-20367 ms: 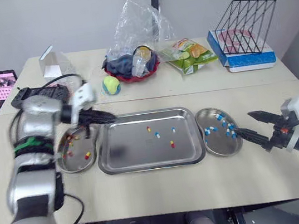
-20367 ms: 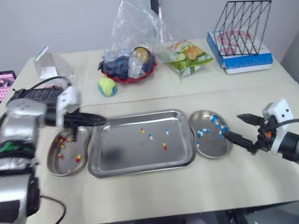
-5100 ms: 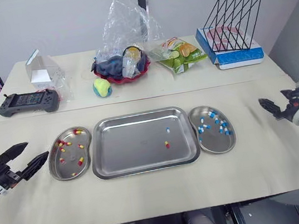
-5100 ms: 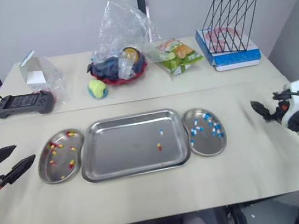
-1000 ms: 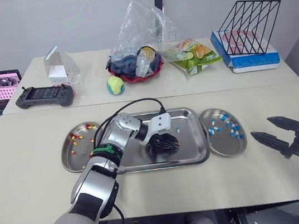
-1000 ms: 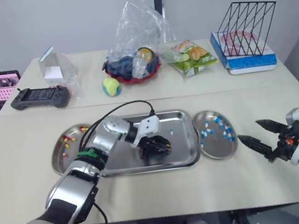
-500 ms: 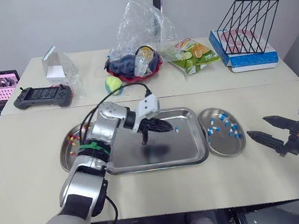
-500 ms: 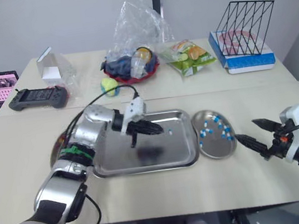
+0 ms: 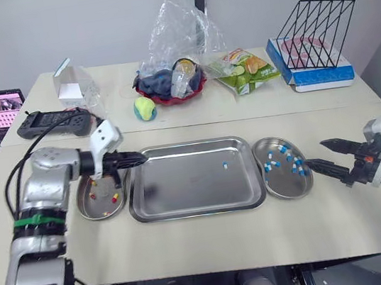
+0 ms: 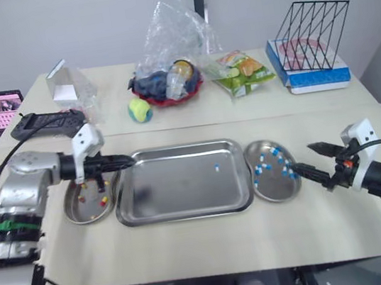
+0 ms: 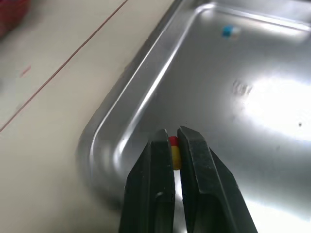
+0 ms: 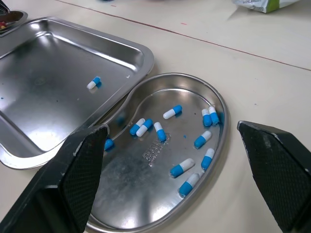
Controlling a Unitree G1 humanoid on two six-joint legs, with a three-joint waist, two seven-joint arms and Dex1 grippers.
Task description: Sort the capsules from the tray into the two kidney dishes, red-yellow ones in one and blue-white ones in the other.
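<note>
Remote inspection, sorting station.

**Status.** The left gripper (image 9: 143,160) is closed on one red-yellow capsule (image 11: 174,151), pinched upright between its two fingers. From the head camera its tips sit over the far-left corner of the tray (image 9: 183,190), right beside the left dish (image 9: 102,211), which already holds red-yellow capsules. The right gripper (image 9: 315,153) waits with its fingers spread wide and holding nothing, just beside the right dish (image 12: 141,194), which holds the blue-white capsules. One blue-white capsule (image 9: 227,165) lies loose on the tray floor.

**Step in hand, as I judge it.** The held capsule is to be delivered to the left dish. I would:
- hold the squeeze until the tips are clearly past the tray lip and over the bowl of the dish;
- come down low before letting go, since a capsule dropped from height on bare steel is likely to bounce or roll out;
- open gently and clear the raised rims on the way, because a knock could shift the dish and scatter its contents.

**Limits of view.**
- The fingers cover the capsule's lower part, so I cannot confirm how much of it is gripped.
- The left arm hides part of the left dish, so its count is uncertain.
- I cannot reliably judge the tips' height above the metal.
</note>
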